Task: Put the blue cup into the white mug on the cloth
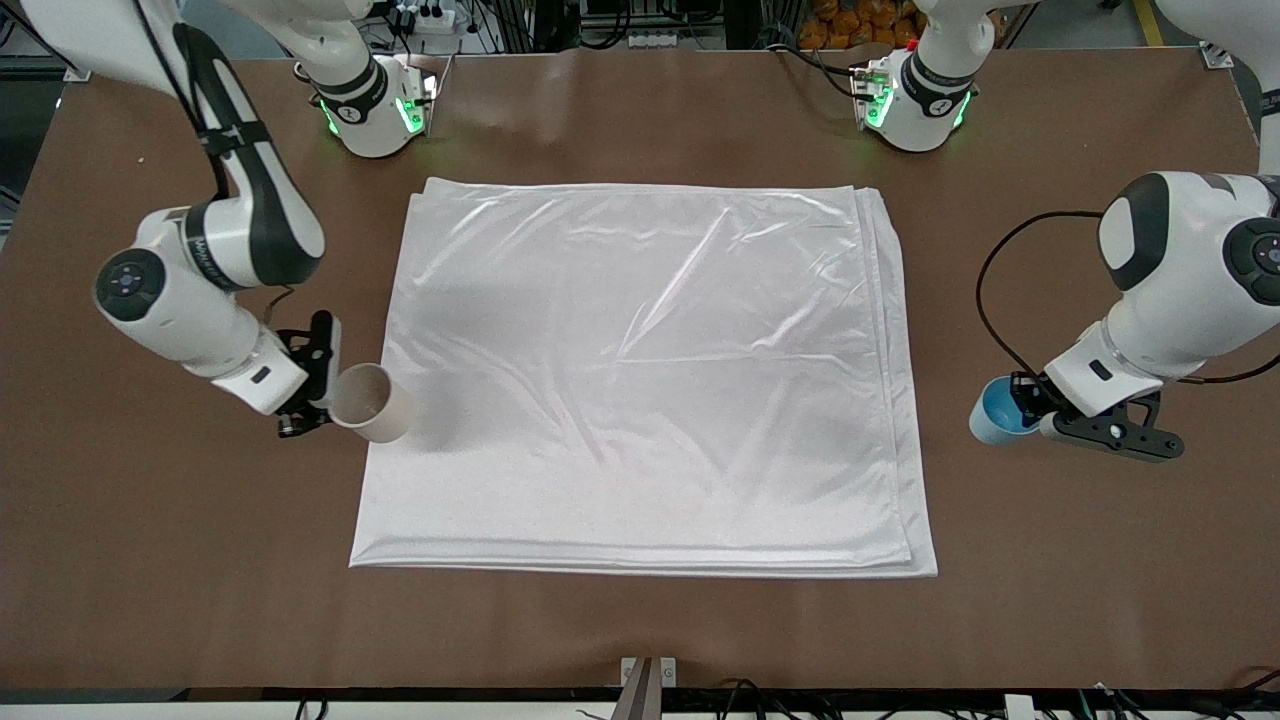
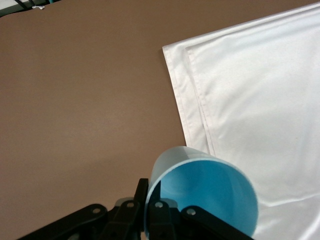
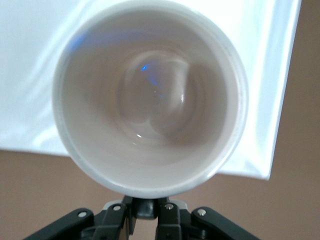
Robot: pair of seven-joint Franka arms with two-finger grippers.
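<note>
While the blue cup (image 1: 1000, 412) sits at the right edge of the front view, we see it held up in the air over the bare brown table (image 1: 640, 630), just off the edge of the cloth (image 1: 650, 370). It is upright, so its open mouth faces up. The left gripper (image 1: 1030, 405) is closed tight on the cup's rim. In the left wrist view we look down into the cup (image 2: 205, 195), with a black finger (image 2: 159, 220) at its rim and a corner of the cloth (image 2: 260, 100) in the upper right.

We see the white mug (image 1: 372, 402) at the middle left of the front view. It is upright too, and it hangs over the edge of the cloth at the right arm's end. The right gripper (image 1: 322, 385) is closed on the mug's rim. In the right wrist view we look straight into the mug (image 3: 150, 100), which fills most of the frame.

The cloth lies flat in the middle of the front view, shiny and a bit wrinkled, with folded layers showing at its edges. The cup and the mug are well apart, one at each end of the cloth.
</note>
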